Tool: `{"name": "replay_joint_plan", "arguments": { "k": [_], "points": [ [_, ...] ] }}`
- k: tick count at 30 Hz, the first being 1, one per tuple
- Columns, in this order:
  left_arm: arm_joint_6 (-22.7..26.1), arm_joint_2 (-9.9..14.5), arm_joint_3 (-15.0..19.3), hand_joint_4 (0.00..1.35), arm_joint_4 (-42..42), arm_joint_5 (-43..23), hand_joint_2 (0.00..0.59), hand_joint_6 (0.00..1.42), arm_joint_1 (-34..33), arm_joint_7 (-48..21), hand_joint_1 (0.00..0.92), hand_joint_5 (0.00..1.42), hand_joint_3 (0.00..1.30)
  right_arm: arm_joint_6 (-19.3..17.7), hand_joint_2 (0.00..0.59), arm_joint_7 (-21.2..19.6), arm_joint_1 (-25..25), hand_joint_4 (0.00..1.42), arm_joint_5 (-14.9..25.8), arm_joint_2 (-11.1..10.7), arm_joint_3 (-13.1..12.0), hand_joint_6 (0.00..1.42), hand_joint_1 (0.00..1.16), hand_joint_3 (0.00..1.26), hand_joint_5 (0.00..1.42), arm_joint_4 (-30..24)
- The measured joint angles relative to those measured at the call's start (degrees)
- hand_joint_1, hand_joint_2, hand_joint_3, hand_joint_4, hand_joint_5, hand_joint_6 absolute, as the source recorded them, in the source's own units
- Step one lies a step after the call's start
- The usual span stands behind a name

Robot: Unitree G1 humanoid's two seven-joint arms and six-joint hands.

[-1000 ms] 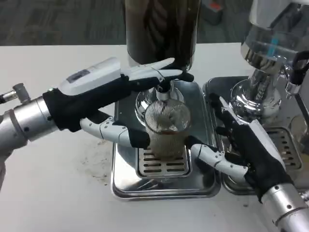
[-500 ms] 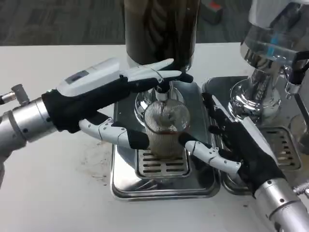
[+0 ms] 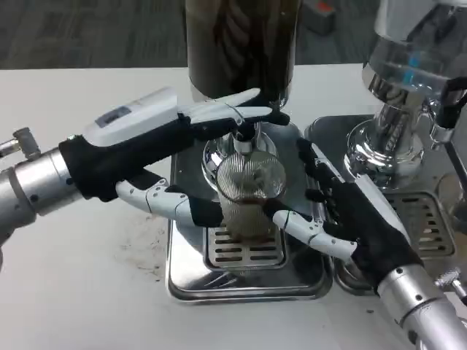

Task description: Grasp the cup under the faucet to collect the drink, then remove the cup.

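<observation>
1. Head view gives me the cup (image 3: 249,198), a ribbed clear one, standing on the slotted grate of the left drip tray (image 3: 191,281), right under the faucet (image 3: 244,138) of the dark drink dispenser (image 3: 241,44).
2. A little brown liquid sits in the cup's bottom (how much, I cannot tell).
3. My left hand (image 3: 157,142) reaches in from the left edge of the desk (image 3: 80,284); its upper fingers (image 3: 233,111) stretch out over the faucet, and a lower finger touches the cup's left side at the tip.
4. I read that hand as spread wide, gripping nothing.
5. My right hand (image 3: 357,219) comes from the desk's near right corner and lies over the seam between the two trays.
6. One of its lower fingers reaches to the cup's right side; the rest are splayed forward and to the left, away from the second drip tray (image 3: 430,211), so it is open-fingered too, with no hold on the cup.
7. A chrome machine (image 3: 408,80) stands above that second tray, at the far right.
</observation>
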Motion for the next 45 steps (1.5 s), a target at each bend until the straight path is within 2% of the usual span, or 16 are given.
{"name": "replay_joint_plan", "arguments": {
  "k": [45],
  "points": [
    [-0.9, 1.6, -0.3, 0.01, -2.3, 1.3, 0.057, 0.08, 0.7, 1.2, 0.0, 0.03, 0.13, -0.5, 0.228, 0.1, -2.4, 0.0, 1.0, 0.3, 1.0, 0.12, 0.56, 0.0, 0.0, 3.0]
  ]
}}
